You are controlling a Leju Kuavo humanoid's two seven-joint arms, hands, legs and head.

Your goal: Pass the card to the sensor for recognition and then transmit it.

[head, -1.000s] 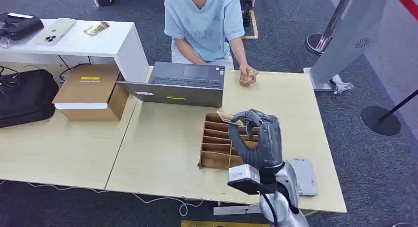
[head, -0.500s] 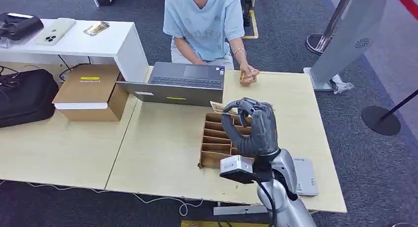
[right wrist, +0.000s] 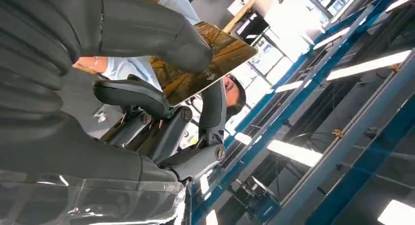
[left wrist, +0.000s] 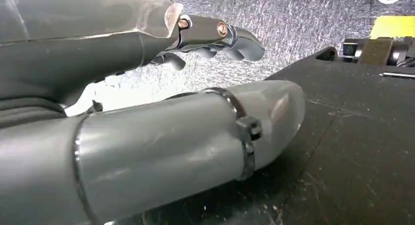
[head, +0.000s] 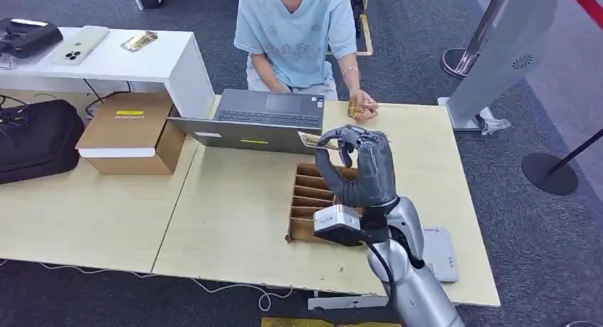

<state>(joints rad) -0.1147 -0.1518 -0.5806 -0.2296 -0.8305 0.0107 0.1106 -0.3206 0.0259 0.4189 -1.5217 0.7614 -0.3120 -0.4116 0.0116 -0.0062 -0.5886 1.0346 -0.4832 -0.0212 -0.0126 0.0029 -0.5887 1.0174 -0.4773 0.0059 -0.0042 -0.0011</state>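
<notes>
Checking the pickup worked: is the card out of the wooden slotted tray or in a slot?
Out. The right hand pinches the card above the tray; the wrist view shows it clamped under the thumb.

Right hand [head: 353,163] with card [head: 311,140] above slotted wooden tray [head: 307,199]

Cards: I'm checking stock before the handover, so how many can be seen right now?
At least 3: one card held by the right hand above the tray, one in the person's hand, one on the white shelf. Tray slots may hide more.

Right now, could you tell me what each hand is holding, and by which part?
The right hand pinches the card by one end; the left hand holds nothing.
</notes>
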